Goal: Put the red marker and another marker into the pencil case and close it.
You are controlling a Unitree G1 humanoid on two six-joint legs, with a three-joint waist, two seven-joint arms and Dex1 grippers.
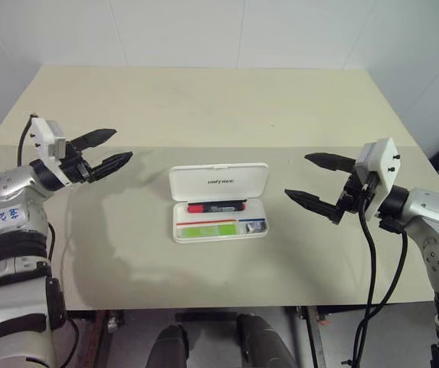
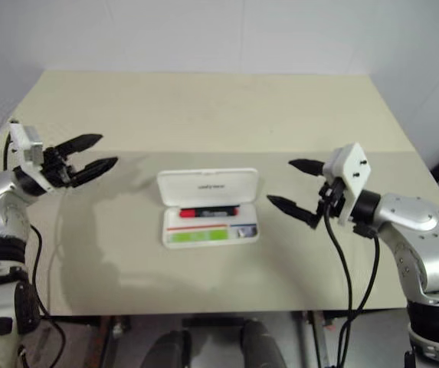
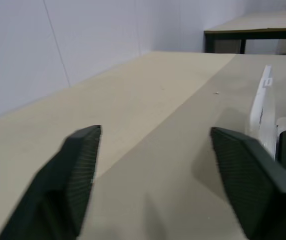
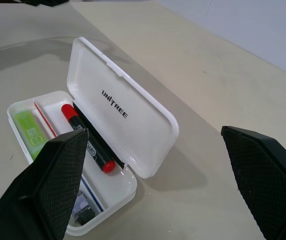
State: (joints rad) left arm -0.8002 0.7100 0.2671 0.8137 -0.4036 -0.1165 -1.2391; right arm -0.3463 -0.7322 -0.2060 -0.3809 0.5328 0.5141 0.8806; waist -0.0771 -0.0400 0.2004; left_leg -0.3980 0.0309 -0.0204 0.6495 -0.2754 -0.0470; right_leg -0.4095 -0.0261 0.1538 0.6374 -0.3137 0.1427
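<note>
Your right gripper (image 1: 311, 179) and left gripper (image 1: 106, 150) hover spread and empty flanking the pencil case (image 1: 219, 202), open mid-table with the red marker (image 1: 217, 205) and green highlighter (image 1: 201, 230) inside; its light, stiff, slick lid (image 1: 218, 182) likely needs a top-edge push.

A plain lab or test room: bare white walls (image 1: 242, 31) fill the top of the frame, a bare beige table (image 1: 204, 107) spans the middle, and a second dark-framed table (image 3: 252, 27) stands at the upper right of the left wrist view.
</note>
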